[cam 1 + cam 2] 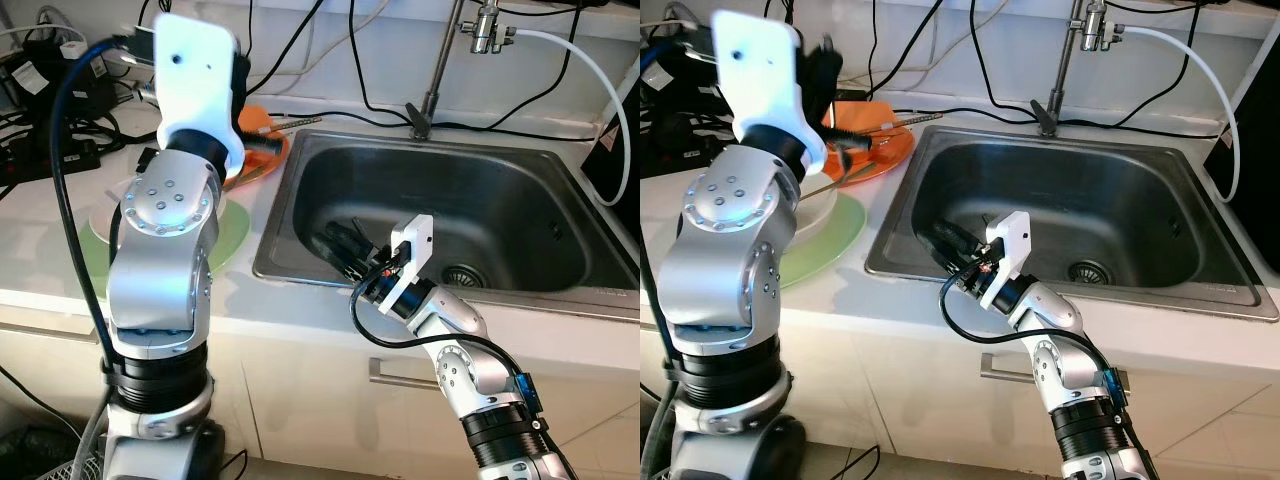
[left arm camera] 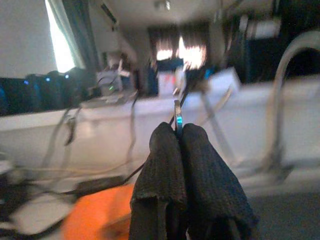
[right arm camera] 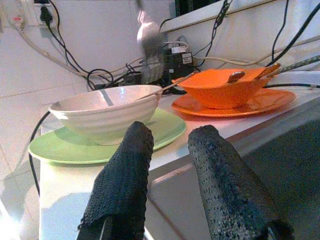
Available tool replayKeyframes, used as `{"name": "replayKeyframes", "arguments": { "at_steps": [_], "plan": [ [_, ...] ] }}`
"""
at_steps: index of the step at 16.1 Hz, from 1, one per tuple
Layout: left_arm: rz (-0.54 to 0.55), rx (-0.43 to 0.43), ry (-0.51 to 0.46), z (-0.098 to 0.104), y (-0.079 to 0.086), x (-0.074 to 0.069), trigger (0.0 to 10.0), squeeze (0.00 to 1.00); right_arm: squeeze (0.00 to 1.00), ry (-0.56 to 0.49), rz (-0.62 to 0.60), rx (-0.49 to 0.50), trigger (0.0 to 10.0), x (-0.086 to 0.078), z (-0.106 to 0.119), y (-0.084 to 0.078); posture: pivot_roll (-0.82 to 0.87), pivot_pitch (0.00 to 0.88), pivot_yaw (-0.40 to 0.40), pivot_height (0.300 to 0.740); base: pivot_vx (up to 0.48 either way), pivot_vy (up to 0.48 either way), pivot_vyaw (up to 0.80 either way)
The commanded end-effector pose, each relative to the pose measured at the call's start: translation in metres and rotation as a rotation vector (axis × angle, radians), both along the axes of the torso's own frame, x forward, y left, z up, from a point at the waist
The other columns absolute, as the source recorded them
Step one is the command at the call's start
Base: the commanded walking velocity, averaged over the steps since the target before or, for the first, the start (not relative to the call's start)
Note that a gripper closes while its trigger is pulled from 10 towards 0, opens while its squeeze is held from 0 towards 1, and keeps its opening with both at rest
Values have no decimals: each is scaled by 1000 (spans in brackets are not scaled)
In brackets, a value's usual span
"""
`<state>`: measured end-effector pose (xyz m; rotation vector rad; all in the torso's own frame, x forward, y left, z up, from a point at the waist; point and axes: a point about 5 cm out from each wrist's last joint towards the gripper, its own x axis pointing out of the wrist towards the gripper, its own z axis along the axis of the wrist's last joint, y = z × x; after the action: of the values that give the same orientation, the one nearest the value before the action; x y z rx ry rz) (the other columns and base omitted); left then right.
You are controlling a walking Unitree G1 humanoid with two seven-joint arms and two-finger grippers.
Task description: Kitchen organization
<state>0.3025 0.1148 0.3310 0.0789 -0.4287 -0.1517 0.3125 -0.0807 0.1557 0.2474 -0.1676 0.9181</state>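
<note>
On the worktop (image 1: pixel 870 300) left of the sink (image 1: pixel 1160 290) stand a white bowl (image 3: pixel 105 112) on a green plate (image 3: pixel 60 150) and an orange bowl (image 3: pixel 220 90) on an orange plate (image 3: pixel 270 102), with utensils resting in both bowls. No brand, label or writing can be read anywhere; the left wrist view is blurred. Left gripper (image 2: pixel 178 137) is raised above the dishes, fingers (image 2: pixel 165 170) closed on a thin metal utensil (image 2: pixel 177 117), w/ just a short bit of it showing between the tips. In the head views the left arm hides most of the white bowl and part of both plates. Right gripper (image 3: pixel 170 145) is just above the sink near its left edge, fingers (image 3: pixel 127 170) apart, holding nothing. Black cables (image 1: pixel 330 110) lie along the back wall, partly cut off.
</note>
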Motion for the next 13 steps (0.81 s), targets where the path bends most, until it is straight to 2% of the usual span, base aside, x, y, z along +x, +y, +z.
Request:
{"name": "replayKeyframes", "arguments": {
  "at_steps": [1, 4, 7, 8, 12, 13],
  "plan": [
    [-85, -66, -105, 18, -9, -11, 10000, 0, 0, -18, 6, -14, 10000, 1, 2, 1, 102, 0, -22, 740, 0, 0, 0],
    [-159, -64, -101, 12, -21, -11, 10000, 0, 0, -12, -20, -18, 10000, 3, 0, 0, 91, 0, -16, 740, 0, 0, 0],
    [-253, -120, -109, 1, -30, -8, 10000, 0, 0, -5, -63, -24, 10000, 5, -2, -6, 93, 0, -12, 740, 0, 0, 0],
    [-290, -160, -121, -9, -32, -6, 10000, 0, 0, 0, -105, -18, 10000, 9, -3, -10, 93, 0, -12, 740, 0, 0, 0],
    [-293, -193, -156, -23, -34, 2, 10000, 0, 0, -1, -209, -4, 10000, 17, -1, -21, 85, 0, -12, 740, 0, 0, 0],
    [-287, -227, -160, -28, -33, 6, 10000, 0, 0, -6, -268, 4, 10000, 21, 0, -27, 86, 0, -12, 740, 0, 0, 0]
  ]
}}
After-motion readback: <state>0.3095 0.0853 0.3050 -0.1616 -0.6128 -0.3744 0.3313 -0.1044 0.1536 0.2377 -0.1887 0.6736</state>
